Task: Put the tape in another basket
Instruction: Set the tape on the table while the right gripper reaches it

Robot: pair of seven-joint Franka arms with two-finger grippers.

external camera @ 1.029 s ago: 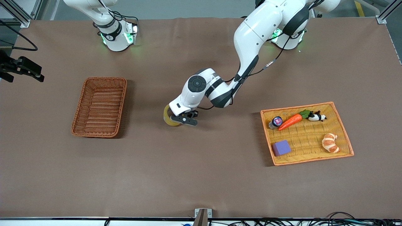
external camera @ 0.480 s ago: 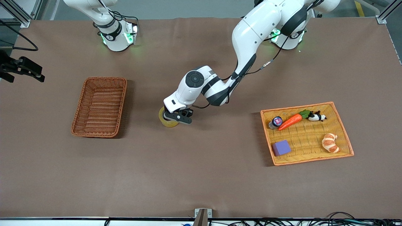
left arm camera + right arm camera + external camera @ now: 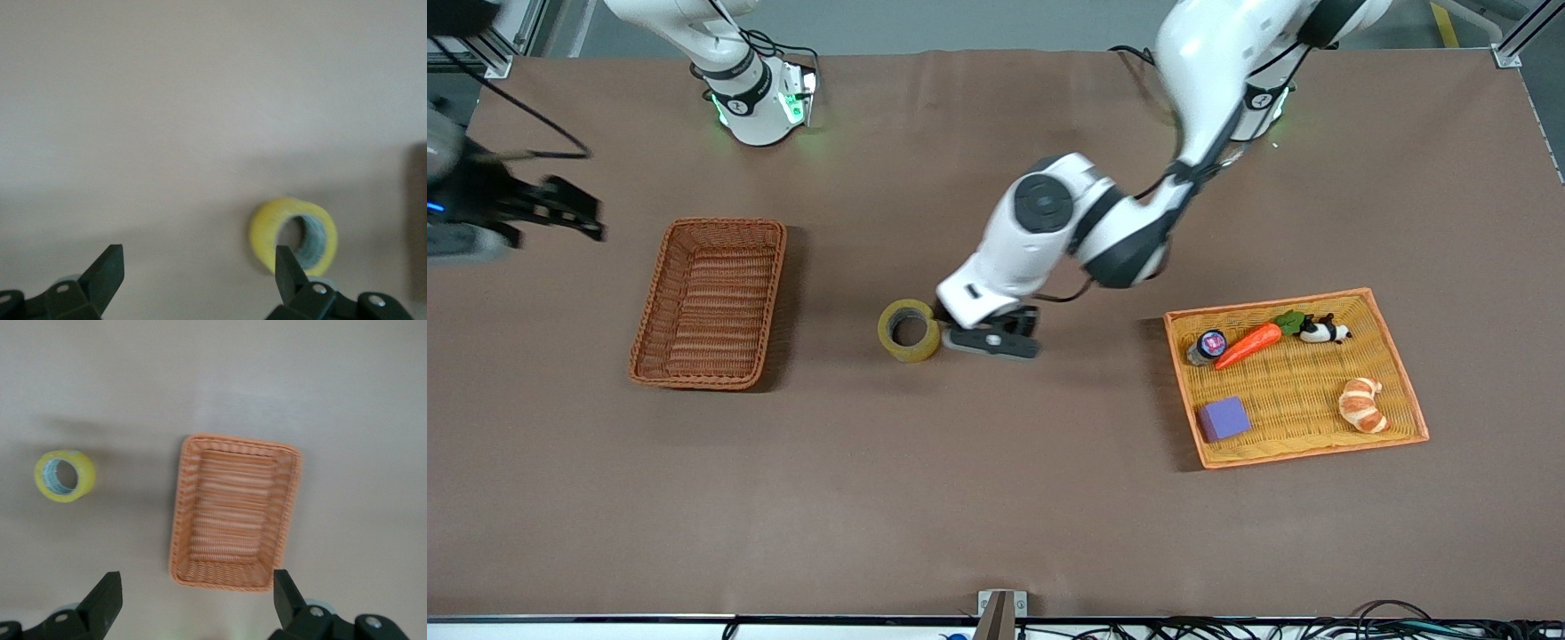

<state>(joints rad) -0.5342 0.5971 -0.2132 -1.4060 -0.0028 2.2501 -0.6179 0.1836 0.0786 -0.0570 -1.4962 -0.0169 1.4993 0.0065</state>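
Note:
The tape, a yellowish roll with a grey core, rests on the brown table between the two baskets, its hole facing up. It also shows in the left wrist view and the right wrist view. My left gripper is open and empty, raised well above the table, off from the tape toward the left arm's end; its jaws stand wide apart. The reddish-brown basket sits empty toward the right arm's end. My right gripper is up in the air beside the basket, and its wrist view shows it open above the basket.
A flat yellow-orange tray lies toward the left arm's end. It holds a carrot, a croissant, a purple block, a small jar and a panda toy.
The left gripper has let go of the tape, opened and drawn away toward the left arm's end. The tape now rests on the table. The right gripper has moved toward the basket.

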